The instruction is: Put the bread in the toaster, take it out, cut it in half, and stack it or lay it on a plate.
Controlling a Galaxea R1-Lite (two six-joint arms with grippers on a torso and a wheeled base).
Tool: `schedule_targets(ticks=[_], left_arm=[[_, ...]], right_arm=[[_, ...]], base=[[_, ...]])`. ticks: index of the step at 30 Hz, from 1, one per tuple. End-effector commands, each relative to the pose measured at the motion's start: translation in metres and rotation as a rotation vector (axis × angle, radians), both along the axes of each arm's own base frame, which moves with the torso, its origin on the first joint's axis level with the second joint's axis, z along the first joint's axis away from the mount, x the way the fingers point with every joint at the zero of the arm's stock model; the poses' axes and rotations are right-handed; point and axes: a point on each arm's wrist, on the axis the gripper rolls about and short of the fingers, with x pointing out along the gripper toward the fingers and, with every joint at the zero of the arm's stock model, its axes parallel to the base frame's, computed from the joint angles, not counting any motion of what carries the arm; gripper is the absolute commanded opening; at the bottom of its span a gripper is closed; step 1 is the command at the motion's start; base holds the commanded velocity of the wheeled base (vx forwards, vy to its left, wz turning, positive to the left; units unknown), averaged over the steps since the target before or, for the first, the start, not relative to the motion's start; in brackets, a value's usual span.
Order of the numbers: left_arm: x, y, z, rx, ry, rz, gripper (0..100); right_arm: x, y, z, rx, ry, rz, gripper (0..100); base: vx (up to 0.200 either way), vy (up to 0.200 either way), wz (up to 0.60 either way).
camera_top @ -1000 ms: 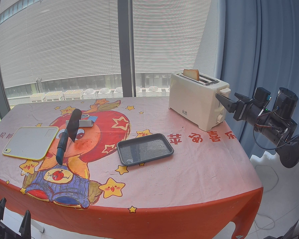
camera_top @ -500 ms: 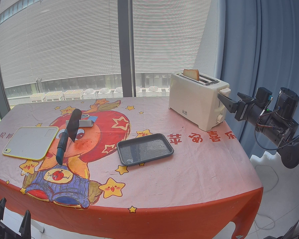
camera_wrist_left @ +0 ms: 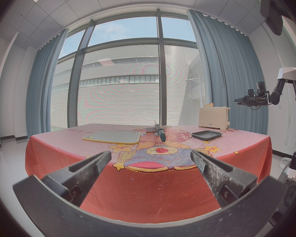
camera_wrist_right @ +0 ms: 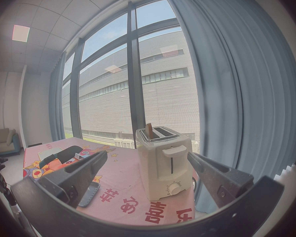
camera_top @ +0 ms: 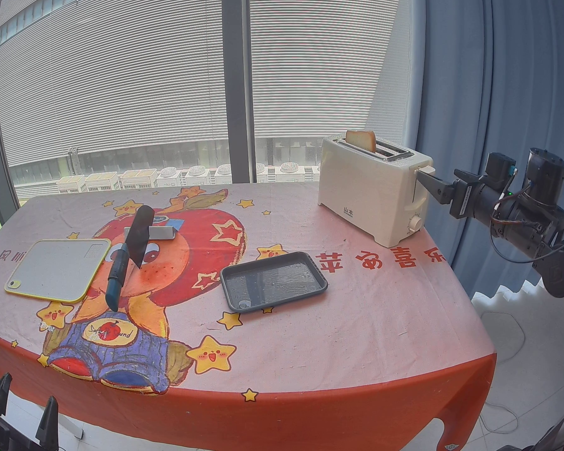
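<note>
Hovering off the table's [camera_top: 370, 333] right edge, the right gripper [camera_top: 438, 180] is spread and empty, aimed at the lever [camera_top: 425, 173] of the toaster [camera_top: 366, 192] at the far right corner. The bread [camera_top: 361, 139] stands proud of one slot. It looks like the toasting step. Next comes either a press on that raised lever or a lift over the slot to pinch the slice's top. The left gripper [camera_top: 26, 391], released, hangs low by the near left corner. I count one toaster, one slice, one plate [camera_top: 273, 280] mid-table, one cutting board [camera_top: 57, 269] by the left edge and one knife [camera_top: 120, 264] beside it.
</note>
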Motion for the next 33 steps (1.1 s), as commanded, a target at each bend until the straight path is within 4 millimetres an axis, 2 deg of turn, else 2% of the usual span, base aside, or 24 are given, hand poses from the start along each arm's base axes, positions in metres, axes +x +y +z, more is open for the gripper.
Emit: schedule_targets(ticks=[1,6,17,33], left_arm=[[0.0,0.0,-0.005,0.0,0.004,0.0,100],[0.0,0.0,-0.005,0.0,0.004,0.0,100],[0.0,0.0,-0.005,0.0,0.006,0.0,100],[0.0,0.0,-0.005,-0.002,0.004,0.001,100]], right_arm=[[0.005,-0.008,0.02,-0.012,-0.03,-0.024,100],[0.011,-0.016,0.03,-0.023,0.003,-0.04,100],[0.009,-0.014,0.051,-0.044,0.081,-0.028,100],[0.011,-0.015,0.048,-0.055,0.108,-0.041,100]], base=[[0.0,0.0,0.0],[0.0,0.0,0.0],[0.0,0.0,0.0],[0.0,0.0,0.0]])
